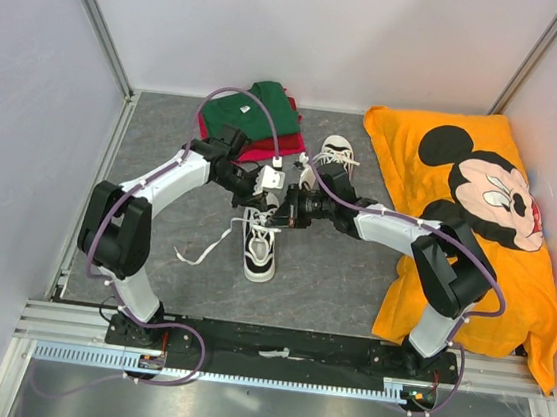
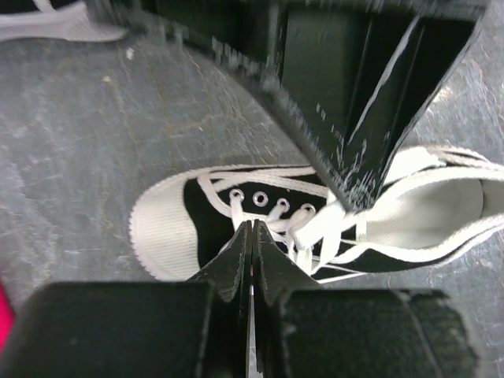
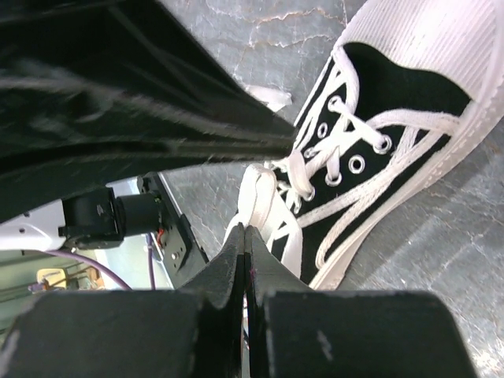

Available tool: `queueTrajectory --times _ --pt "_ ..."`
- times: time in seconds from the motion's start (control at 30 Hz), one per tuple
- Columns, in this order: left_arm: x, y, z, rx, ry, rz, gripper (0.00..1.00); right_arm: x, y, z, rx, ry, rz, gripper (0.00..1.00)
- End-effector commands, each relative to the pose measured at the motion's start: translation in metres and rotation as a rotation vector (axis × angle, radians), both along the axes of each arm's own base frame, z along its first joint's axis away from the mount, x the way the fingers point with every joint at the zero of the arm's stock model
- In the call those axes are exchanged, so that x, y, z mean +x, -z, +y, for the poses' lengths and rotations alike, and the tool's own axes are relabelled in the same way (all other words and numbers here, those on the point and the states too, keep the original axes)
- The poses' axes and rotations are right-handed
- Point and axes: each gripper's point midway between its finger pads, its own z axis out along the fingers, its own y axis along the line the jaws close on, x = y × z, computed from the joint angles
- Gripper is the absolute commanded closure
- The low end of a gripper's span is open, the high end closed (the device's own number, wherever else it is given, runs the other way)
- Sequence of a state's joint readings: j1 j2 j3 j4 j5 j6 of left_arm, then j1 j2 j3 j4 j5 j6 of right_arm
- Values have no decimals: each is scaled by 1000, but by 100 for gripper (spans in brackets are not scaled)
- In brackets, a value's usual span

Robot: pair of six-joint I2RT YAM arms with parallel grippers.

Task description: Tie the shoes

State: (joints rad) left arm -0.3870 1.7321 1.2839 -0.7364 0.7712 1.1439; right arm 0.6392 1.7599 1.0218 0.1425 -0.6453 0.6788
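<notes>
A black sneaker with a white toe cap lies mid-table, toe away from me. The second sneaker stands behind it to the right. My left gripper and right gripper meet over the near shoe's laces. In the left wrist view the gripper is shut on a white lace by the eyelets of the shoe. In the right wrist view the gripper is shut on a lace loop beside the shoe. A loose lace end trails left on the table.
An orange Mickey Mouse cushion covers the table's right side. Green cloth on red cloth lies at the back, behind my left arm. White walls enclose three sides. A metal rail runs along the near edge.
</notes>
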Motion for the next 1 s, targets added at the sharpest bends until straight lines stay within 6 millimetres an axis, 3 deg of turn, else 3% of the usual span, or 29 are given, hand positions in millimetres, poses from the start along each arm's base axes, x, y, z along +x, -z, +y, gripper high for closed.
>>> queueTrajectory --times 0.0,0.1,0.27,0.47,0.97 --pt "2 -26 -14 -68 -31 -46 98 12 -6 10 11 30 0 100" --pt "8 -17 -9 -25 -69 -48 98 12 -4 8 3 39 5 100" --pt "10 -9 13 -8 -77 2 72 9 -5 3 -11 44 -10 100" --pt "-6 0 20 5 12 30 61 7 -3 0 -19 49 -5 100" --pt "-5 16 8 18 50 48 67 5 -3 0 -23 36 -8 100"
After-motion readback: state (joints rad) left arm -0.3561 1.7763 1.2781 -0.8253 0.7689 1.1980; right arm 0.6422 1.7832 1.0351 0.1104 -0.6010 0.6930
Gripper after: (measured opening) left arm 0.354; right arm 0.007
